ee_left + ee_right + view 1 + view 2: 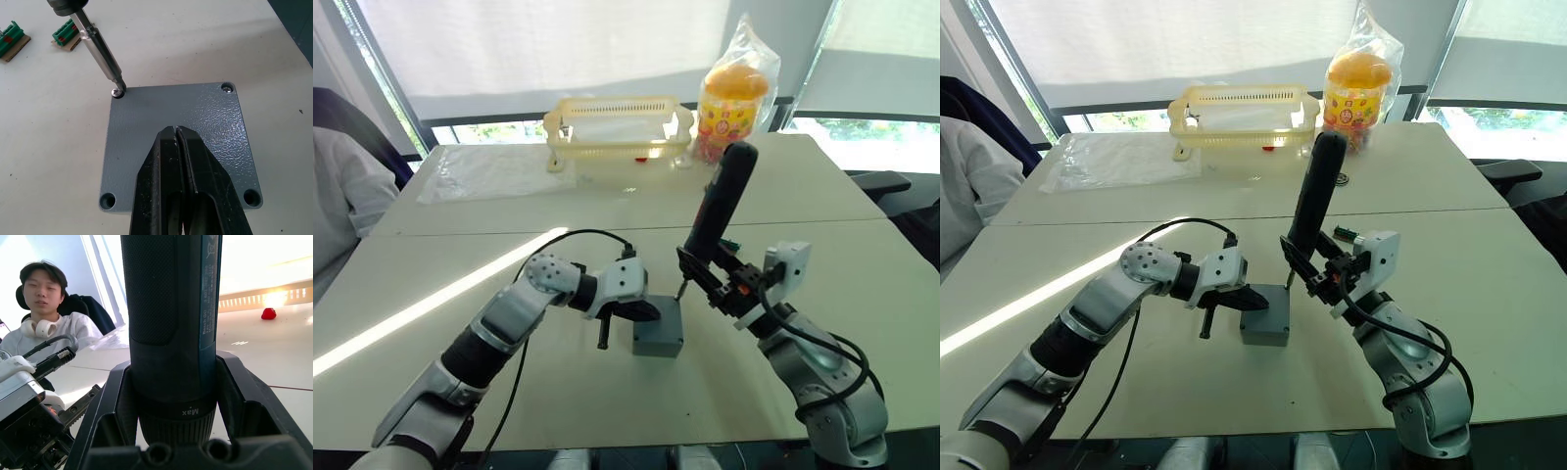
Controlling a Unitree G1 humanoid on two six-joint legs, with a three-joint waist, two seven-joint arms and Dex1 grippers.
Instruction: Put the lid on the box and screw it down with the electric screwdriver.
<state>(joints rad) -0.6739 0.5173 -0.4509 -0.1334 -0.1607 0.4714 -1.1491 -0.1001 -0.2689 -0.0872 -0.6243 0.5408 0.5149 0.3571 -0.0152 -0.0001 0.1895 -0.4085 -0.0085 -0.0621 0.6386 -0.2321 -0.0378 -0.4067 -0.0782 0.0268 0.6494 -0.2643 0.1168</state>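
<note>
Though textured, lid (176, 122) grey-blue, square

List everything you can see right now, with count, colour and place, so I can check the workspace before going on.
Lid: 1, grey-blue, on the box, screws at two corners.
Box: 1, grey, mid-table.
Electric screwdriver: 1, black, bit on a corner screw.
Basket: 1, yellow, far side of the table.
Snack bag: 1, clear with orange contents, right of the basket.
Green terminal blocks: 2, on the table beyond the box.
Person: 1, white top, seated at the left.
Left gripper: shut, resting on the lid.
Right gripper: shut on the electric screwdriver.
</note>
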